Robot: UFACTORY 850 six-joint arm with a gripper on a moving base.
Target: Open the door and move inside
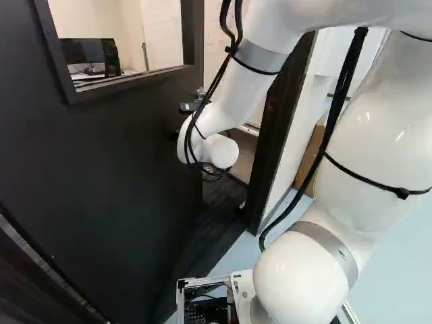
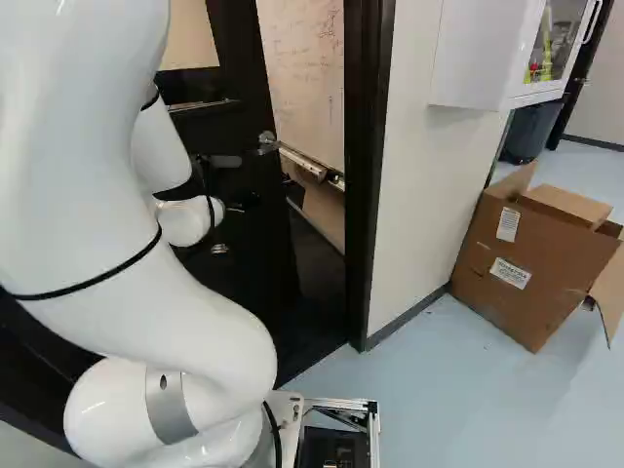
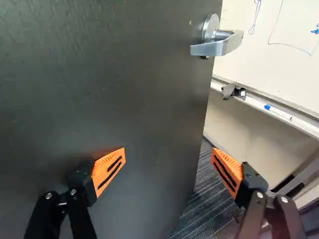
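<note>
- If pressing with the tool [image 3: 168,162], released and spread wide, could skid off the door [image 3: 99,74], ajar just ahead.
- Might snag on the lever handle [image 3: 217,46] by rising near the free edge [image 3: 206,99].
- Could scrape the door frame [image 2: 366,175], or jam the arm [image 1: 236,94], by driving the base [image 1: 241,287] in before opening wider.

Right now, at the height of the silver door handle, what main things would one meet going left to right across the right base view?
White arm → black door → silver handle → whiteboard → dark door frame → white wall → dark bin.
</note>
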